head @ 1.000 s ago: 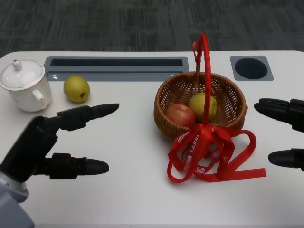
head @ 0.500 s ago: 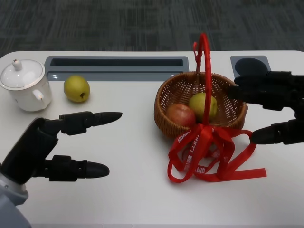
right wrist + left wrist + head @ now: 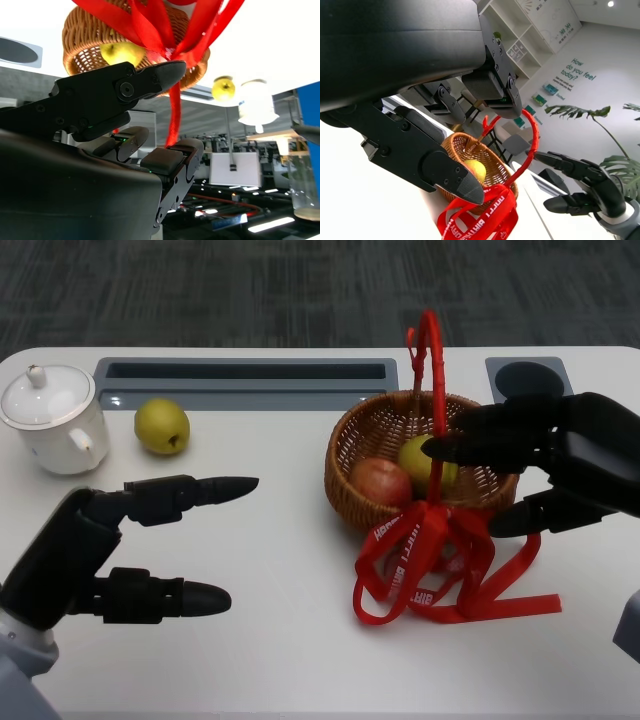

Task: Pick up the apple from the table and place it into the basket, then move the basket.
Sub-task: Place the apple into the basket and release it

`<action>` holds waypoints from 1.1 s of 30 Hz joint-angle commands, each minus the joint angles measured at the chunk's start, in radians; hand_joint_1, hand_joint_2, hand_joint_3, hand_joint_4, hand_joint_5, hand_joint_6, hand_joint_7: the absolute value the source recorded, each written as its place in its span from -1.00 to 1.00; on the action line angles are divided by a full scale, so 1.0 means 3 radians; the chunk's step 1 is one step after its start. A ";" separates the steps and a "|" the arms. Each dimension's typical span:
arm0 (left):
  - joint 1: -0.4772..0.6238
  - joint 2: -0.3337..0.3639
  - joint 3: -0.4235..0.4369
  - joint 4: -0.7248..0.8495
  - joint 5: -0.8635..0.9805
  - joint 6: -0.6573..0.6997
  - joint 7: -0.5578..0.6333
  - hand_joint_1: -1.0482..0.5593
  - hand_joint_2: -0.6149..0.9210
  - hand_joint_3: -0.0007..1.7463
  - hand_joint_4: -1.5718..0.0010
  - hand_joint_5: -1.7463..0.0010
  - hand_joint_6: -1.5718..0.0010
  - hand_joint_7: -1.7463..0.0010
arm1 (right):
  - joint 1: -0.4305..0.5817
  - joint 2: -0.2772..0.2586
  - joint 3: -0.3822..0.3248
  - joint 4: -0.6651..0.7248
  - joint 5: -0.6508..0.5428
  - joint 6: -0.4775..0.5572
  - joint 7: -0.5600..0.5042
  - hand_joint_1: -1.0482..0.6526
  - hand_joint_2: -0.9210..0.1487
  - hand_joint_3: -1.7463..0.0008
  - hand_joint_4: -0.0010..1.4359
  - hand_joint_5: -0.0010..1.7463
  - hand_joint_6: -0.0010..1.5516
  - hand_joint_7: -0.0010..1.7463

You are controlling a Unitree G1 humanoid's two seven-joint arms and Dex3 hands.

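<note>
Apple [image 3: 380,482] is in the basket [image 3: 350,490], red one at the 9 o'clock side of the bowl, touching a yellow-green fruit [image 3: 422,462] next to it, so the pick-and-place half looks done. Basket sits right of desk centre, on the desk [image 3: 280,640], red handle [image 3: 432,390] upright, ribbon [image 3: 440,570] spilling onto the desk at 6 o'clock of it. What's left, as I read it: grab and move the basket. Right hand [image 3: 555,465] is at 3 o'clock of the basket, fingers apart and holding nothing; upper fingers reach over the rim toward the handle, lower one sits outside the wall near the ribbon. Can't confirm contact with handle or wicker from the head view; right wrist view shows the handle just ahead of the fingers, not enclosed. Left hand [image 3: 110,550] is at 8 o'clock, well apart from the basket, spread wide, empty. Another yellow fruit [image 3: 161,426] and a white teapot [image 3: 50,420] sit at 10 o'clock, untouched. Judgement: roughly halfway, grasp on the basket not yet made.
</note>
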 commanded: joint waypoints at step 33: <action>0.0018 0.0023 0.0056 -0.0067 0.0015 0.0091 -0.0044 -0.24 0.65 -1.00 -0.07 0.99 0.01 0.99 | -0.0012 -0.0955 0.1230 -0.0811 -0.0857 0.0399 -0.2402 -0.51 -0.99 0.97 -0.56 -1.00 -0.67 -0.99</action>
